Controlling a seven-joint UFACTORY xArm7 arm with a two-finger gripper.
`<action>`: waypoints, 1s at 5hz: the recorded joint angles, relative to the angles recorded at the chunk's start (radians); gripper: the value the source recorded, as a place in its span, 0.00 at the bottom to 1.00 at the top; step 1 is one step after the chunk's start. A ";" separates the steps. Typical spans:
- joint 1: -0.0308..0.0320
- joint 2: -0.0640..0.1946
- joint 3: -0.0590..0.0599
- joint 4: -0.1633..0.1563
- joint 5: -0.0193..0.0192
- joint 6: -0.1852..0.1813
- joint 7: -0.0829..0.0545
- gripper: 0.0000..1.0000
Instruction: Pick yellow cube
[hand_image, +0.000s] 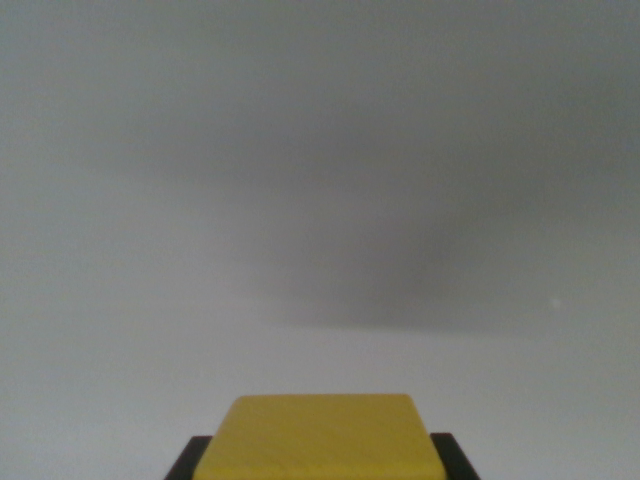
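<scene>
No readable text anywhere tbh — yellow cube (318, 436) has a plain face, no label, brand or nr, and the grey surface (300, 200) behind is blank too.

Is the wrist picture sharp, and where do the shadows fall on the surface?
In the wrist view the yellow cube at the bottom edge is slightly soft-edged; the plain grey-white surface shows no texture or glare; a broad, diffuse dark shadow lies right of centre, above the cube; black gripper fingers flank it.
</scene>
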 joint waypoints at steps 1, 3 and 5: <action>0.0000 0.000 0.000 0.000 0.0000 0.000 0.000 1.00; -0.0010 -0.024 0.000 0.023 0.0034 0.047 -0.002 1.00; -0.0020 -0.048 0.001 0.047 0.0068 0.095 -0.004 1.00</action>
